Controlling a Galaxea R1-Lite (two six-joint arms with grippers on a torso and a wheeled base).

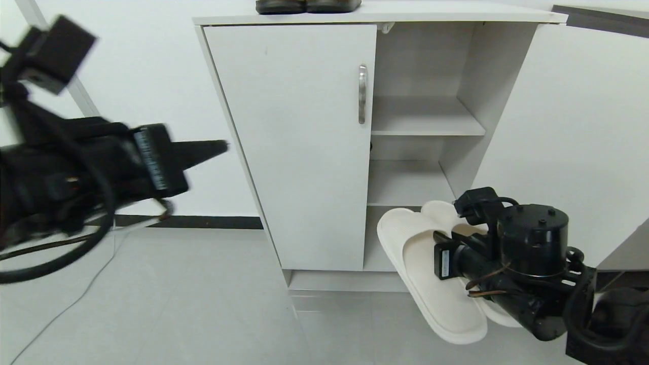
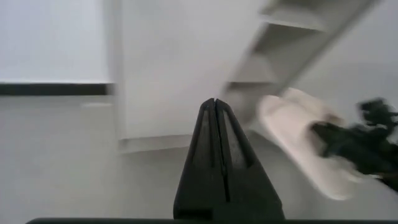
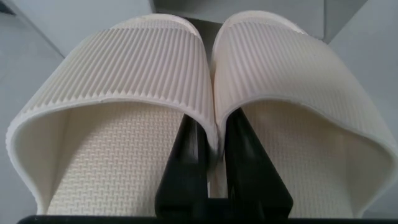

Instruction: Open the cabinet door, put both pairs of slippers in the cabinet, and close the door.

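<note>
Right gripper (image 3: 214, 149) pinching white slippers (image 1: 446, 314) (partly arm-hidden), left gripper (image 2: 215, 107) closed, dark pair (image 1: 307, 5) cropped.

A white cabinet (image 1: 294, 152) stands on the grey floor (image 1: 177, 314) against the wall (its right half is open, showing two shelves (image 1: 423, 124)). A dark pair of slippers (image 1: 307, 5) rests on its top. A thin cable (image 1: 78, 298) trails across the floor.

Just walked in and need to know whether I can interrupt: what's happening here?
The right claw is shut on a pair of white slippers, holding them in front of the open right side of the cabinet. The left claw, shut and empty, hangs to the left of it. A dark pair sits on top.
</note>
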